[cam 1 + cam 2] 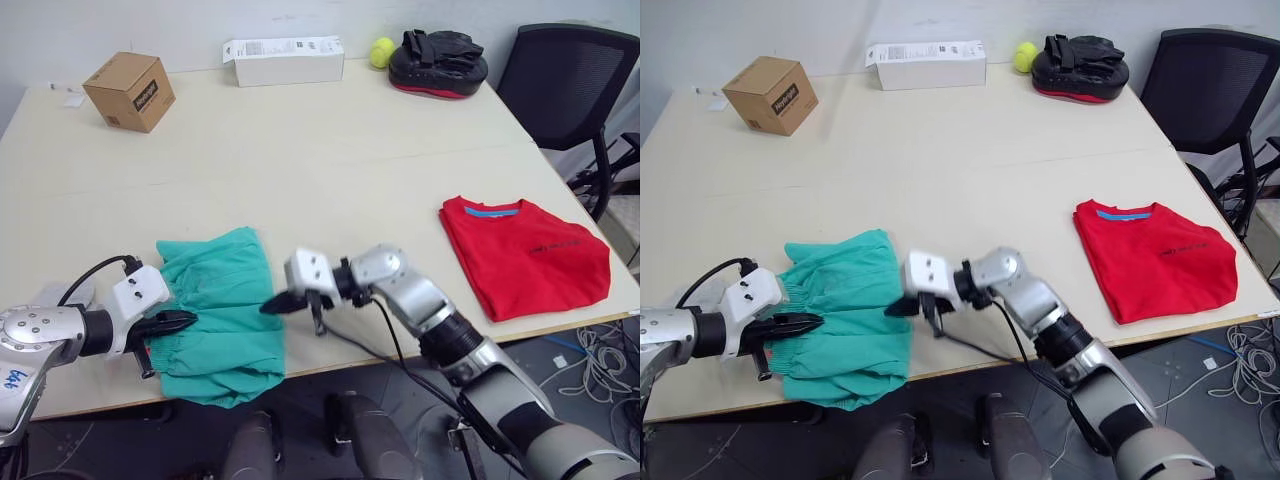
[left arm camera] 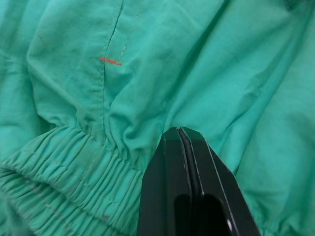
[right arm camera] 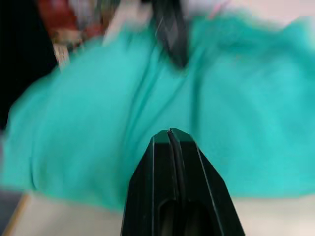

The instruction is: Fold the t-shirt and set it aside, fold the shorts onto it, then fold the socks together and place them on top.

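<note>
Nearest me, my right gripper (image 1: pixel 272 304) hovers at the edge of the crumpled teal-green cloth shorts (image 1: pixel 222 310), fingers closed on nothing. My left gripper (image 1: pixel 185 320) rests on the gathered waistband, fingers shut together too. The folded bright red t-shirt (image 1: pixel 525 255) lies well apart on the pale tabletop (image 1: pixel 330 170). The shorts overhang the near edge; a careless pull could drag them off.

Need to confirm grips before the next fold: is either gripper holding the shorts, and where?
Both grippers are shut with nothing visibly between the fingers. The left gripper rests on the shorts near the waistband; the right gripper sits at their right edge.
</note>
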